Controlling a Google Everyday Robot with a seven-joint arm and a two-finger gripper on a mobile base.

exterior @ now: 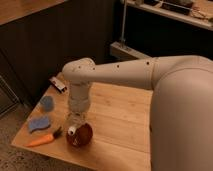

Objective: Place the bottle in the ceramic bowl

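The reddish-brown ceramic bowl [81, 136] sits near the front left edge of the wooden table [125, 120]. My gripper [75, 120] hangs straight down from the white arm, right over the bowl's left rim. It is shut on the clear bottle [73, 126], which points down. The bottle's white cap [72, 131] is at the bowl's rim, just inside it. Most of the bottle's body is hidden by the gripper.
An orange carrot [41, 141] lies left of the bowl by the table's front edge. A blue sponge [38, 123] and a small blue round object [46, 103] lie behind the carrot. A small white and dark item [59, 85] is at the back left corner.
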